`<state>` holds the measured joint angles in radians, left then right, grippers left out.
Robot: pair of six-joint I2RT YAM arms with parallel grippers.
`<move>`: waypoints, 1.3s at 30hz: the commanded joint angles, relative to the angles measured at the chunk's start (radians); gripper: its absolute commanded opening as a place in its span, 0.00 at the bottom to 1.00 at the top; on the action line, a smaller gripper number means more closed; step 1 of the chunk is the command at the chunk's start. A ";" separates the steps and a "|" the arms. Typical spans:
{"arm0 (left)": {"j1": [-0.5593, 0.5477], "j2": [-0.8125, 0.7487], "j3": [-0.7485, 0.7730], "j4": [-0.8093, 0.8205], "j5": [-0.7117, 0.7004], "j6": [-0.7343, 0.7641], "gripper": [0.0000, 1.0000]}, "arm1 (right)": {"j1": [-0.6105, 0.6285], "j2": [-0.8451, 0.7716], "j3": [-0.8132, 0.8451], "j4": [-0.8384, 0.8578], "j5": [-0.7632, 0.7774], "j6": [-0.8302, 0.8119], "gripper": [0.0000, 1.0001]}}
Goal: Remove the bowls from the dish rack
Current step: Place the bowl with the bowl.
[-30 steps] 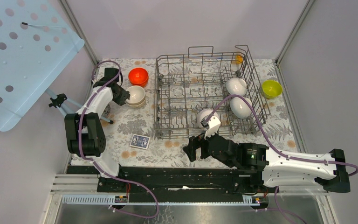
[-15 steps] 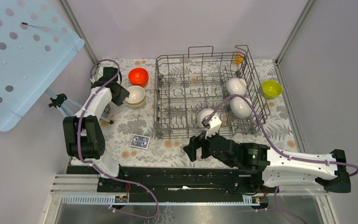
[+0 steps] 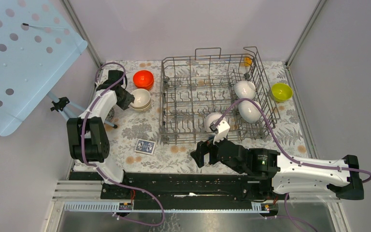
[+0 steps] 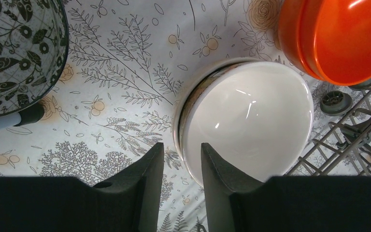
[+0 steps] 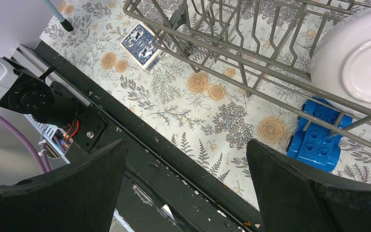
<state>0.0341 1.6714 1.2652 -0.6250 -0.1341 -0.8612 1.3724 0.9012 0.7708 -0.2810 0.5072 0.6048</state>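
Right, working outward from the bowls for you:
Bowls in rack: three white bowls (image 3: 249, 110) stand on edge in the right half of the dish rack (image 3: 193, 104). The nearest shows its foot ring toward the table's near edge.
Bowls out: the beige bowls (image 3: 140, 99) are stacked just left of the rack, with two stacked orange-red bowls (image 3: 143, 79) beyond them. The yellow-green bowl (image 3: 281, 92) sits right of the rack (all mouths up).
Rack axis: its sides are square with the table (image 3: 125, 130), and it looks slightly longer left to right.
Writing: the blue card pack (image 5: 142, 46) is patterned, its print too small to read.
Left gripper (image 4: 182, 150): its jaws are partly apart, straddling the beige rim without pinching it.
Right gripper (image 5: 186, 154): its jaws are spread wide and hold nothing, over the near table edge beside the blue toy car (image 5: 319, 140).
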 commanded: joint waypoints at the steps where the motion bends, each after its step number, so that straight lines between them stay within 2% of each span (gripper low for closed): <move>1: 0.004 0.008 0.002 0.051 0.009 0.009 0.34 | -0.001 -0.016 0.001 0.002 0.035 0.010 1.00; 5: 0.004 0.009 0.005 0.053 0.008 0.011 0.26 | -0.002 -0.015 -0.001 0.003 0.036 0.010 1.00; 16: 0.004 0.018 -0.013 0.064 0.024 0.017 0.32 | -0.001 -0.022 -0.007 0.002 0.036 0.013 1.00; 31: 0.005 0.016 -0.018 0.068 0.032 0.013 0.00 | -0.002 -0.034 -0.013 -0.004 0.040 0.017 1.00; 39: 0.004 0.001 -0.013 0.061 0.039 0.010 0.00 | -0.001 -0.028 -0.014 0.002 0.039 0.015 1.00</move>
<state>0.0341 1.6905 1.2488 -0.5808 -0.1047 -0.8497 1.3724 0.8780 0.7547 -0.2878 0.5129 0.6083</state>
